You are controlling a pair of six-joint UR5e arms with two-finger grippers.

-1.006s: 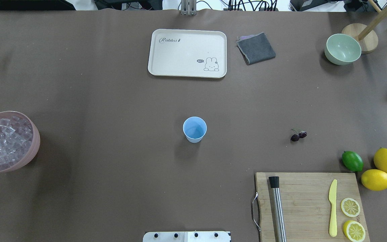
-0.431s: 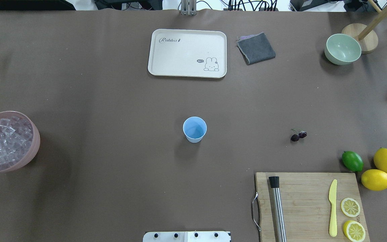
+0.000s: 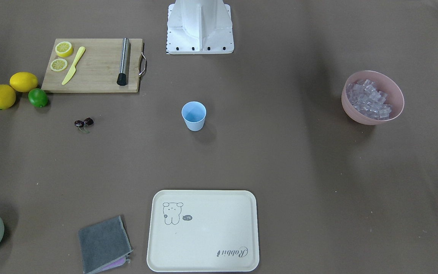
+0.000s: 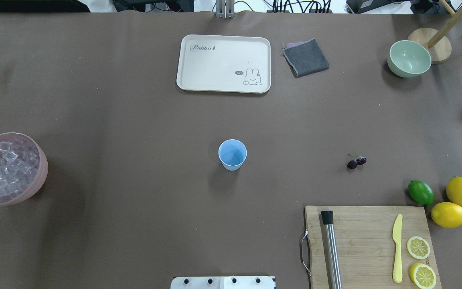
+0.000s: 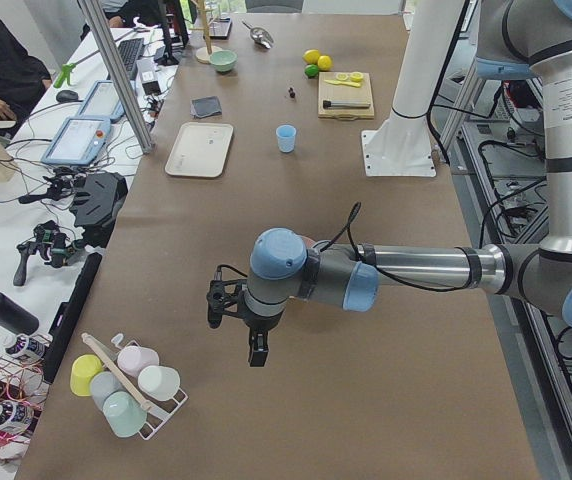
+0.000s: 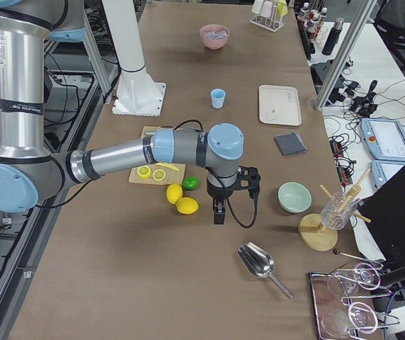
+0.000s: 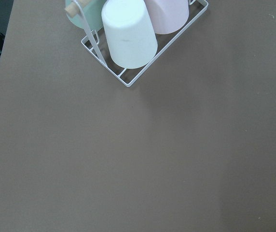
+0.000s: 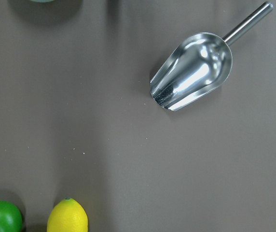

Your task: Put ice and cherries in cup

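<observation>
Well, the cup (image 4: 232,154) is a small light-blue plastic tumbler, tapering to its base. It stands upright mid-surface (image 4: 134,120), on matte brown covering, touching nothing.

Ice (image 4: 8,170): a heap of small clear-whitish cubes w/ a faint lilac tint, piled in a round pink bowl (image 4: 43,174) at the robot's left edge, well apart from the cup.

Cherries (image 4: 356,161): two dark, glossy round ones joined by thin stems. They lie on bare surface toward the robot's right, between the cup and a lime (image 4: 420,192), touching neither.

Left end effector (image 5: 255,358) hangs over bare surface near a white wire rack (image 7: 128,79) of upturned pastel cups. It shows only from the side, so can't tell if open or closed.

Right end effector (image 6: 219,216) hangs just beside two lemons (image 6: 181,200), near a shiny metal scoop (image 8: 193,70) lying bowl-up. Same here: can't tell its state.

Also on the surface:
- wooden board (image 4: 367,228) w/ a yellow plastic knife (image 4: 397,249), lemon slices and a steel rod w/ black cap
- cream rectangular tray (image 4: 223,64), rounded corners
- folded grey cloth (image 4: 305,57)
- pale green bowl (image 4: 409,58)
</observation>
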